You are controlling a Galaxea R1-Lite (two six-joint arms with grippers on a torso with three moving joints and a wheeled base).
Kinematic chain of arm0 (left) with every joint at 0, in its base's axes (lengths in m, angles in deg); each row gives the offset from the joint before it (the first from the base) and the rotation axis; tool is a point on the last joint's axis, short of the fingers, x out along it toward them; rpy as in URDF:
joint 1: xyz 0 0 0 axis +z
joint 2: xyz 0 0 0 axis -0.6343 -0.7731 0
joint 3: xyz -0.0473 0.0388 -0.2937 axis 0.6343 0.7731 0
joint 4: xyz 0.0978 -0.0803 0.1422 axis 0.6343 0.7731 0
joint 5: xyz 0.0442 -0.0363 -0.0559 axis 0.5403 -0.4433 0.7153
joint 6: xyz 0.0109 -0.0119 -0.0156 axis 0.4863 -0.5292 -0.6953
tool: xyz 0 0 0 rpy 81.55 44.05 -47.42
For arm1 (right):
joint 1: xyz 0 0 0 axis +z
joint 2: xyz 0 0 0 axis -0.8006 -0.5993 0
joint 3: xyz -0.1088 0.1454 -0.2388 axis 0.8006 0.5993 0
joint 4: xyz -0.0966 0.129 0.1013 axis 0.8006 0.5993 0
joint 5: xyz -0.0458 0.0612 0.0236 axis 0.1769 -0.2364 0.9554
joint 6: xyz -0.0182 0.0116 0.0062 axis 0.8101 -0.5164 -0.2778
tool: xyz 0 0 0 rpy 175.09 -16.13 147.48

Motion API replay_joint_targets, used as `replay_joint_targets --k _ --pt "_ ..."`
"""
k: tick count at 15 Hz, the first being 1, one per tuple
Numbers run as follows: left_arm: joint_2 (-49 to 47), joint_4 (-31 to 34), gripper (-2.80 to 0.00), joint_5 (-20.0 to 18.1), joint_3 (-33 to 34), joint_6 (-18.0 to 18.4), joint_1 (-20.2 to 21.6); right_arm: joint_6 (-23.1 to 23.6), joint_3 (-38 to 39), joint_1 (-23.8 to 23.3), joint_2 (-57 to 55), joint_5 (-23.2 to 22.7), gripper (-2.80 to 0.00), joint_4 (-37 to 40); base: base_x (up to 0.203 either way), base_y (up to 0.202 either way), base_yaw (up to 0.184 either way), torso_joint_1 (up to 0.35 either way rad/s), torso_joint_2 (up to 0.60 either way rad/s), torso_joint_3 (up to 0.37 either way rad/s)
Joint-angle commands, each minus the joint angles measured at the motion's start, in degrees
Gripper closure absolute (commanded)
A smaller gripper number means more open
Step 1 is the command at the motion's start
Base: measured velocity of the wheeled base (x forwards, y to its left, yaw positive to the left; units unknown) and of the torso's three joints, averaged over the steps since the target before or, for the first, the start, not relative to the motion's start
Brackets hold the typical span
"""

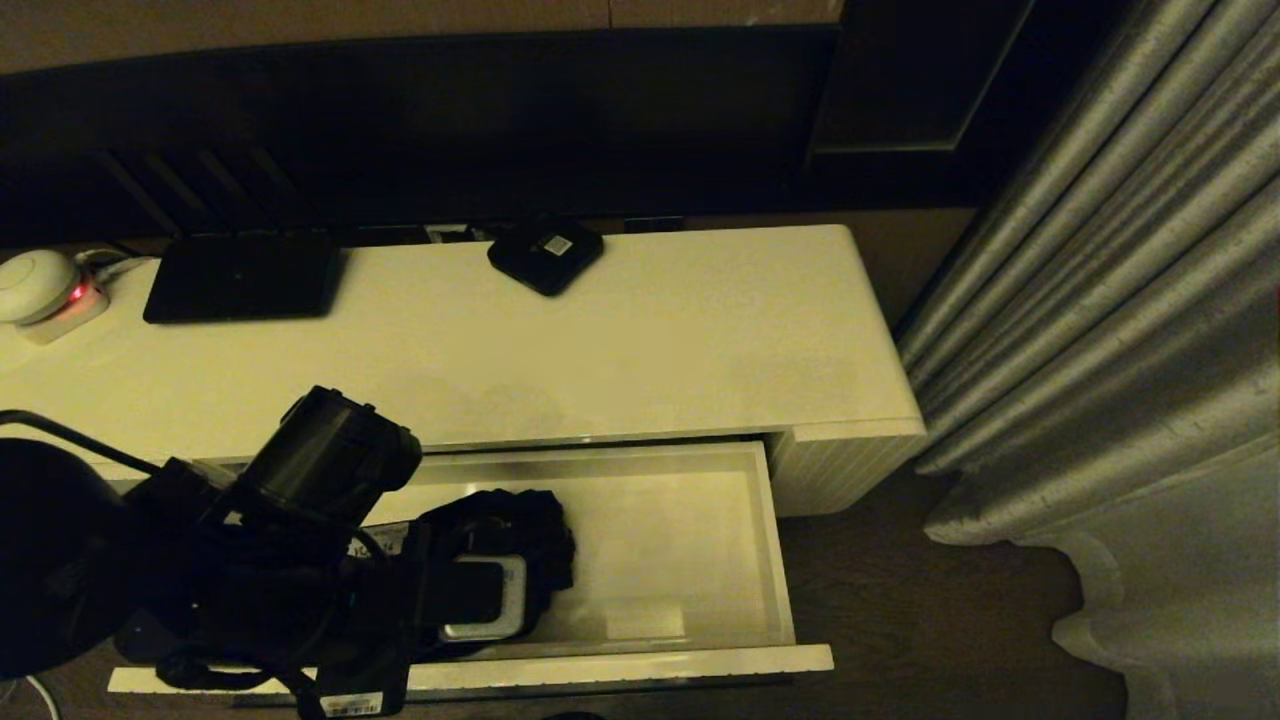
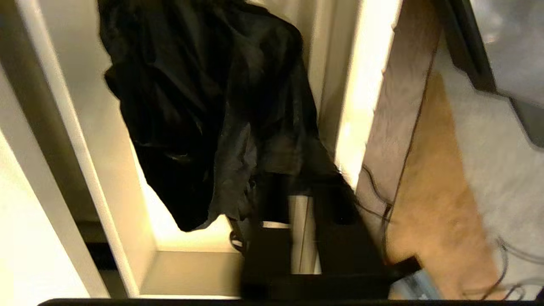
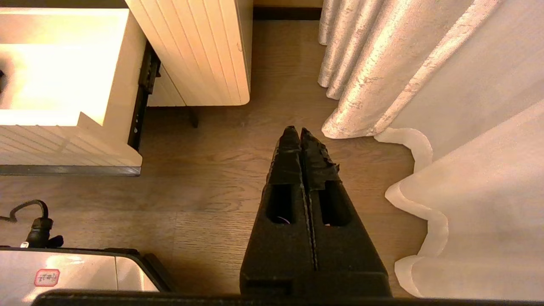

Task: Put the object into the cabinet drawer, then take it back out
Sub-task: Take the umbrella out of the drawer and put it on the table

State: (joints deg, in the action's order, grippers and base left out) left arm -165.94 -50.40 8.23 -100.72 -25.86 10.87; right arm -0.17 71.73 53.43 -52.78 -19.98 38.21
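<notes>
The cabinet drawer stands pulled out, showing its pale inside. The object, a black folding umbrella, lies bunched in the drawer's left half. My left gripper reaches down into the drawer, its tips at the edge of the loose umbrella fabric. Its fingers stand a little apart, and the pale drawer shows through the gap between them. In the head view my left arm covers the drawer's left end. My right gripper hangs shut and empty over the wooden floor, right of the drawer.
On the cabinet top lie a flat black device, a small black box with a white sticker and a white round gadget. A grey curtain hangs close on the right.
</notes>
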Motion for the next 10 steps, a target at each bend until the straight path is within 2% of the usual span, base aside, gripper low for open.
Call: replay_joint_targets --k 1,5,10 --pt "-0.53 0.96 -2.8 0.1 -1.14 0.65 0.11 0.0 0.09 0.02 0.02 -0.02 0.0 -0.04 0.0 0.0 0.0 0.0 0.0 0.0" --pt "-2.02 0.7 -2.8 1.99 -1.49 2.22 1.09 0.0 0.09 0.02 0.02 -0.02 0.0 -0.04 0.0 0.0 0.0 0.0 0.0 0.0" --pt "-5.71 0.57 -2.8 1.95 -2.62 2.06 2.05 0.0 0.09 0.02 0.02 -0.02 0.0 -0.04 0.0 0.0 0.0 0.0 0.0 0.0"
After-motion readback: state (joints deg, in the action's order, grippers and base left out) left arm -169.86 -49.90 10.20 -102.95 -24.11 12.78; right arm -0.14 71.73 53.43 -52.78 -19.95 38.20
